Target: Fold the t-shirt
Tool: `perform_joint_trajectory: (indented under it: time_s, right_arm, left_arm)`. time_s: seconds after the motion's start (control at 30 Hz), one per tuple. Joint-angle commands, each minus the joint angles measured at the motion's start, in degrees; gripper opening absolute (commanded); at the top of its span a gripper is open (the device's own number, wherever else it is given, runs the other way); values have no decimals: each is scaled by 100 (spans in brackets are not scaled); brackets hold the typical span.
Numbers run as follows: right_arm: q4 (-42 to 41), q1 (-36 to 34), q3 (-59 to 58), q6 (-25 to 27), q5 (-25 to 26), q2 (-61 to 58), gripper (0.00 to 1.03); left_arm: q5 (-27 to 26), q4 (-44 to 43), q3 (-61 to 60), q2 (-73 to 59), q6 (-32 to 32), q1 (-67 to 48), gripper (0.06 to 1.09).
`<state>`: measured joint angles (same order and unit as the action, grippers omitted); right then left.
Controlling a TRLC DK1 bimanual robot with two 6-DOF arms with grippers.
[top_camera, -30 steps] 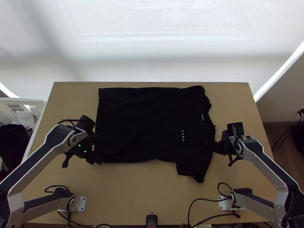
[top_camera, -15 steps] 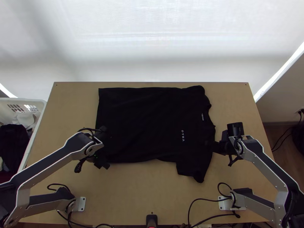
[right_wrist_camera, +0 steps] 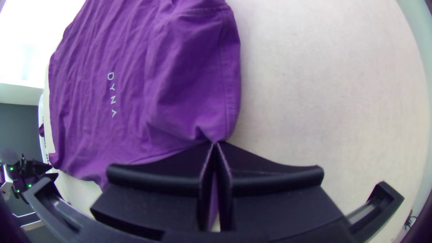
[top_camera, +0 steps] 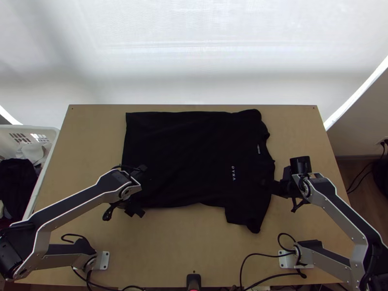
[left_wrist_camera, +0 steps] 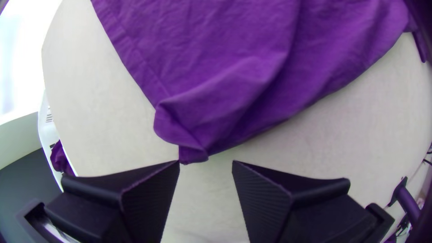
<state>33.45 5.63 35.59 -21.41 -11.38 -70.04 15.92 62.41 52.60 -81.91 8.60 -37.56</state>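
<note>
Looking down on the t-shirt (top_camera: 189, 155) lying spread on the wooden table (top_camera: 169, 247), running from its hem toward the table's left side to its collar (top_camera: 259, 149) toward the right. Showing small pale lettering (top_camera: 234, 173) on the chest, and stretching the near sleeve (top_camera: 245, 217) toward the table's near edge. Wrinkling softly over the body, and bunching at the near hem corner (left_wrist_camera: 193, 150). Holding the jaws of the left gripper (top_camera: 135, 212) wide apart and released, just beside that rumpled corner. Clenching the right gripper (top_camera: 274, 186) on the edge of the t-shirt between the collar and the near sleeve, grasping a pinch of cloth and puckering it at the fingertips. Seeing, just beyond the table's left side, a white basket (top_camera: 50, 131) holding dark and pale cloths (top_camera: 18, 179).
</note>
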Motion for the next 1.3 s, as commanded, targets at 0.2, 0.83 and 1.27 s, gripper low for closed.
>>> perform_joint_trajectory:
  time_s: [0.2,0.83,1.27]
  right_arm:
    - [-32,44,-140,-109,57,184,3]
    - [-32,35,-132,-109,57,228,3]
    - [-32,17,-123,-100,57,360,3]
  left_arm:
    - [297,-291,-294,-194,-8,161,48]
    - [341,-748,-294,-159,-333,434,10]
    - [253,-713,-118,140,-552,838,9]
